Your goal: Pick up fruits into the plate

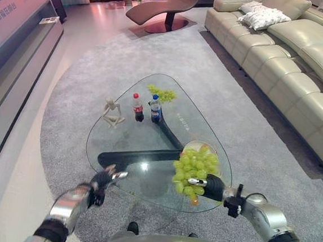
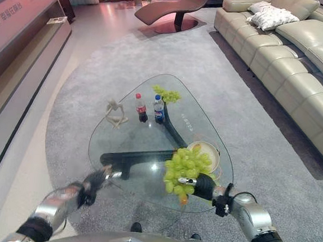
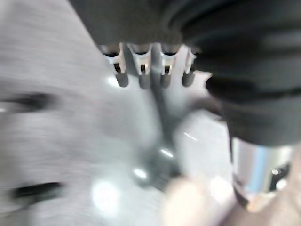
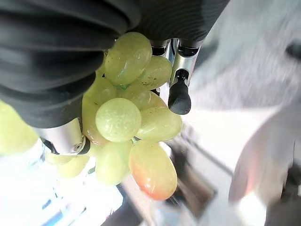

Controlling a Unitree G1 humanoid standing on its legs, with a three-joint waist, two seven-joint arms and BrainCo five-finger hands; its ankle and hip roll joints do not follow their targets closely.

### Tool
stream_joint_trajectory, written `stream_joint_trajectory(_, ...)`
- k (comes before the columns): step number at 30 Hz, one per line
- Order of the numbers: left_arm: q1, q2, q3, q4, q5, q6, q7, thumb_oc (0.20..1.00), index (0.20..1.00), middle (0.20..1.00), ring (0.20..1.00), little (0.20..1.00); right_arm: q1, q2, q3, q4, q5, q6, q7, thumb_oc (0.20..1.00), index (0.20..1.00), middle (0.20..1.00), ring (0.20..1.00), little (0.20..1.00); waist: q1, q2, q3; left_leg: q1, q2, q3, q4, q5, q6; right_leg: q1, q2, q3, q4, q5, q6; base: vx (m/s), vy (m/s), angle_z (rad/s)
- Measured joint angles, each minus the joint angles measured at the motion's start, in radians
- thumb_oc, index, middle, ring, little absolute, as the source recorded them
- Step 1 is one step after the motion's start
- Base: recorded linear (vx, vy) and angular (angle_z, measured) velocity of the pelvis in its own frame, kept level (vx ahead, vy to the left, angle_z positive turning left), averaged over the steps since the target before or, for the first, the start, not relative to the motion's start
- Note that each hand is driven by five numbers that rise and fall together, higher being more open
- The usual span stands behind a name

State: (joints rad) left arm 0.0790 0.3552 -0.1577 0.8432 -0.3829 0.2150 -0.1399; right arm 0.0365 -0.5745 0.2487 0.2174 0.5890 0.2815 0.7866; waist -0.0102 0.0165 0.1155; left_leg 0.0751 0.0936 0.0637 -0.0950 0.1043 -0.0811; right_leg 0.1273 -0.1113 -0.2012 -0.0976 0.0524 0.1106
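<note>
One grape bunch (image 1: 194, 170) hangs clutched in right hand (image 1: 213, 187).

Layout around the glass table (image 1: 131, 146)

The glass table stands on the rug (image 1: 86, 75), with the sofa (image 1: 291, 59) to its right and the lounge chair (image 1: 168, 8) beyond its far end. On the table's far part, two bottles (image 1: 138, 107) stand side by side, a small figurine (image 1: 112, 114) to their left and a second grape bunch (image 1: 162, 93) just behind them. The plate (image 2: 204, 153) sits on the table's right near part. The right hand (image 2: 201, 187) holds a bunch of grapes (image 1: 194, 172) above the table's near right edge, just before the plate. The left hand (image 1: 104, 179) hovers at the table's near left edge.
</note>
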Motion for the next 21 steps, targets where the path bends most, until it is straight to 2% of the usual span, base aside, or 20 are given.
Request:
stream_joint_trajectory(3,0.007,-0.021,0.026,0.323,0.042,-0.036,0.029,1.000,1.000,1.000,1.000,1.000,-0.016,-0.014,-0.008,0.063,-0.042,-0.025,-0.038,0.200,0.200,0.200,0.200,0.200,0.001,-0.031,0.024,-0.002,0.005,-0.001,0.000,0.000,0.000,0.000,0.004,-0.002,0.000,-0.001,-0.002,0.02,-0.060,0.02)
stream_joint_trajectory(8,0.058,-0.034,0.062,0.469,0.112,-0.041,0.066,1.000,1.000,1.000,1.000,1.000,-0.080,-0.025,-0.006,0.176,-0.115,-0.047,-0.113,0.200,0.200,0.200,0.200,0.200,0.013,-0.052,0.036,-0.009,0.004,-0.012,0.000,0.000,0.002,0.000,0.005,-0.013,0.000,-0.003,-0.002,0.07,-0.075,0.07)
stream_joint_trajectory(14,0.040,-0.033,0.069,0.457,0.151,-0.054,0.065,1.000,1.000,1.000,1.000,1.000,-0.175,-0.080,-0.003,0.310,-0.225,-0.064,-0.216,0.200,0.200,0.200,0.200,0.200,0.050,-0.055,0.038,-0.018,-0.007,-0.036,0.001,0.007,0.010,0.006,0.007,-0.035,0.000,-0.007,0.003,-0.01,-0.041,0.12)
stream_joint_trajectory(21,-0.107,-0.021,-0.080,0.352,0.187,-0.108,0.067,1.000,1.000,1.000,1.000,1.000,-0.365,-0.138,0.004,0.527,-0.309,-0.066,-0.348,0.200,0.200,0.200,0.200,0.200,0.068,-0.048,0.094,-0.097,-0.009,-0.099,0.002,0.038,0.017,-0.035,0.016,-0.091,0.005,-0.006,0.003,-0.09,-0.047,0.25)
